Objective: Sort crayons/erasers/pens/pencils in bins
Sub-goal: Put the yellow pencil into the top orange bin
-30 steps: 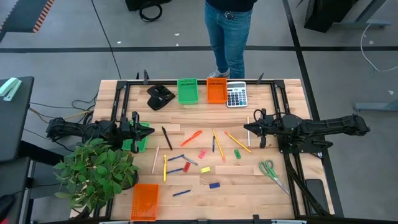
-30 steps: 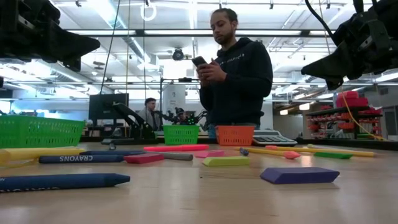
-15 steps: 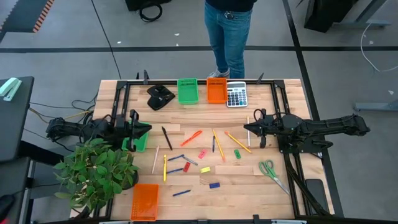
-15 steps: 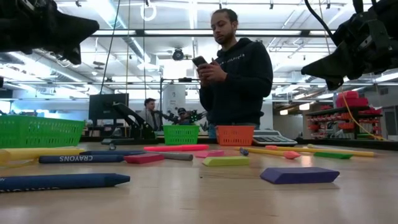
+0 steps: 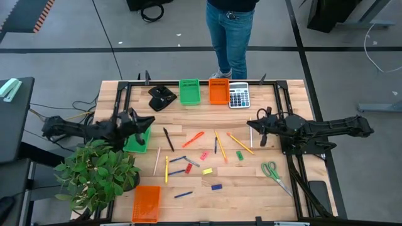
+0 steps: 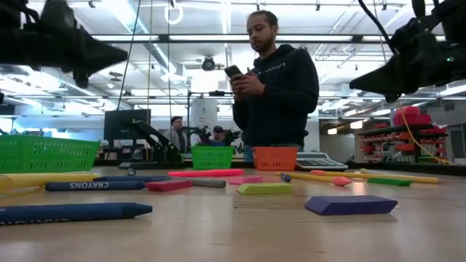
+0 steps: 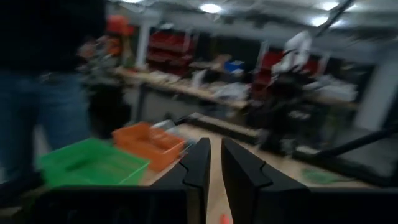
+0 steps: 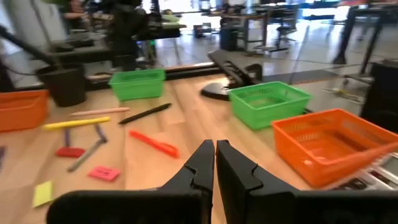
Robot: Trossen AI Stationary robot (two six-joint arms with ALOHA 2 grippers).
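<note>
Crayons, erasers, pens and pencils lie loose mid-table: an orange-red pen (image 5: pixel 193 139), a black pen (image 5: pixel 168 139), yellow pencils (image 5: pixel 220 145), and a pink eraser (image 5: pixel 203 156), a green eraser (image 5: pixel 239 154) and a blue eraser (image 5: pixel 217 186). Green bin (image 5: pixel 190 91) and orange bin (image 5: pixel 218 91) stand at the far edge. Another green bin (image 5: pixel 137 140) stands left and another orange bin (image 5: pixel 146 203) near-left. My left gripper (image 5: pixel 149 120) (image 7: pixel 214 163) hovers over the left green bin, pointing roughly level, a slim gap between its fingers, holding nothing. My right gripper (image 5: pixel 250 125) (image 8: pixel 214 152) hovers at the right, shut and empty.
A grey calculator (image 5: pixel 239 96) and a black object (image 5: pixel 161 98) sit at the far edge. Green-handled scissors (image 5: pixel 273 172) lie near right. A potted plant (image 5: pixel 94 174) crowds the near left corner. A person (image 5: pixel 231 37) stands beyond the far edge, looking at a phone.
My left gripper has tipped up and rolled in place above the left green bin, its fingertips swinging toward the far edge. My right gripper has turned slightly where it hovers. Nothing on the table has moved.
</note>
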